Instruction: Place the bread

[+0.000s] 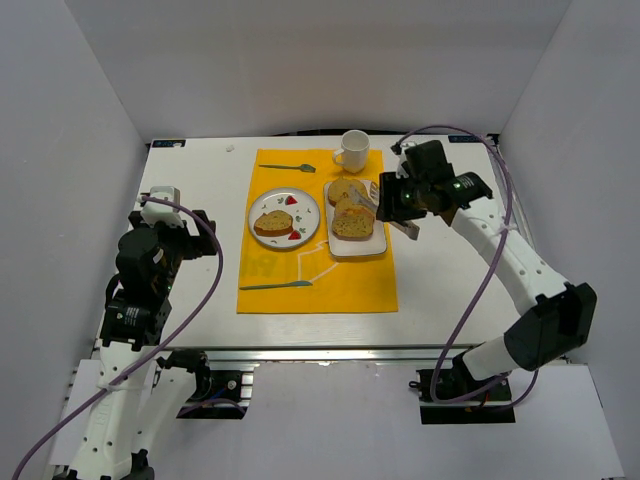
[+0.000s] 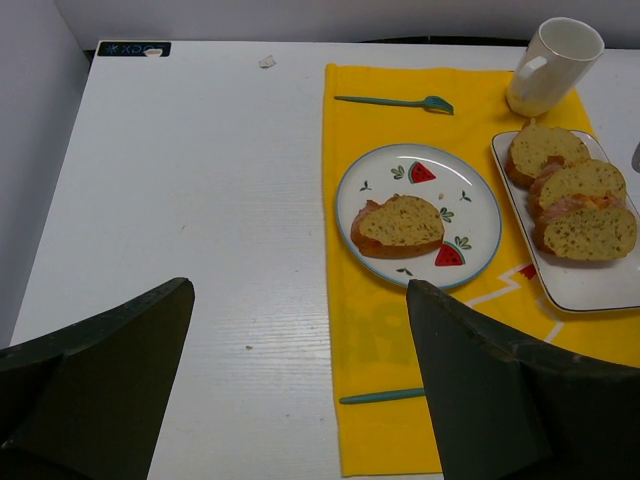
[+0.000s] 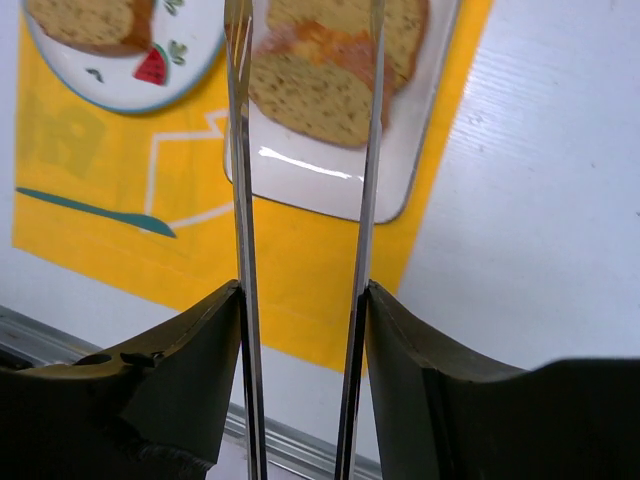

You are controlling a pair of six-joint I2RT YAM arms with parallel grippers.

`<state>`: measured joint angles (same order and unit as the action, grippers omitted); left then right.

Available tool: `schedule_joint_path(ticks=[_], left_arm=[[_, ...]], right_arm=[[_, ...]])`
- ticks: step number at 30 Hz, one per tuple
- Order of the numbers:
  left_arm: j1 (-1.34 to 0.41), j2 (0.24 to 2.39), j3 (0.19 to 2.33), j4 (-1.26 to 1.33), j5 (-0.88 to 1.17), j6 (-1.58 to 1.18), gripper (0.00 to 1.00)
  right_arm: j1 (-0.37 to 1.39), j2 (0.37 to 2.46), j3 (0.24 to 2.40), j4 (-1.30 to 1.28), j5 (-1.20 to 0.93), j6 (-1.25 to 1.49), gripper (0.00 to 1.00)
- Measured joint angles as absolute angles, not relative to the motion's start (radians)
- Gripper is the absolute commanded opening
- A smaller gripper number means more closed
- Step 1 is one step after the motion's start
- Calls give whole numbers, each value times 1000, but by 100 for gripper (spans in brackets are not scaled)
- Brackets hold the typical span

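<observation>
Three bread slices (image 1: pixel 353 208) lie in a row on a white rectangular tray (image 1: pixel 357 251). A fourth slice (image 1: pixel 272 222) rests on the round watermelon-print plate (image 1: pixel 300 205). My right gripper (image 3: pixel 303 290) is shut on metal tongs (image 3: pixel 240 150). The two tong blades reach over the tray on either side of the bread (image 3: pixel 315 95), and their tips are cut off at the top of the right wrist view. My left gripper (image 2: pixel 300 300) is open and empty over bare table, left of the yellow placemat (image 2: pixel 400 330).
A white cup (image 1: pixel 352 150) stands behind the tray. A teal fork (image 1: pixel 288 167) lies at the placemat's far edge and a teal knife (image 1: pixel 275 286) near its front. White walls enclose the table on three sides.
</observation>
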<state>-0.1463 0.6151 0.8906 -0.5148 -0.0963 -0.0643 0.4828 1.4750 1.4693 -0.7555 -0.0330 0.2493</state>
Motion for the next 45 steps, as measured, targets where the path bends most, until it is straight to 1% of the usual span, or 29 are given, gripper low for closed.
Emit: schedule_joint_path(ticks=[7, 13, 21, 28, 31, 34, 35, 38, 40, 42, 45], left_arm=[[-146, 622, 886, -493, -74, -67, 98], [-146, 648, 886, -487, -66, -66, 98], [-146, 651, 886, -487, -66, -58, 98], [-146, 653, 886, -487, -67, -51, 98], [-146, 656, 886, -487, -67, -50, 98], [-146, 658, 886, -487, -67, -49, 98], [-146, 658, 886, -487, -67, -49, 98], [-146, 658, 886, -487, -67, -49, 98], [-146, 658, 886, -487, -67, -49, 98], [-146, 658, 886, -487, -68, -49, 98], [-146, 658, 886, -487, -67, -49, 98]], right_arm=[[422, 1380, 1304, -767, -7, 210, 59], [390, 1372, 1209, -749, -49, 192, 60], [390, 1405, 1195, -686, -123, 180, 60], [390, 1463, 1195, -647, -134, 179, 58], [390, 1481, 1195, -646, -134, 175, 53], [390, 1488, 1195, -646, -134, 173, 43], [390, 1488, 1195, -646, -135, 172, 34], [390, 1489, 1195, -649, -139, 167, 20], [390, 1489, 1195, -654, -143, 166, 19], [390, 1489, 1203, -678, -145, 168, 14], [390, 1485, 1247, -738, -143, 168, 11]])
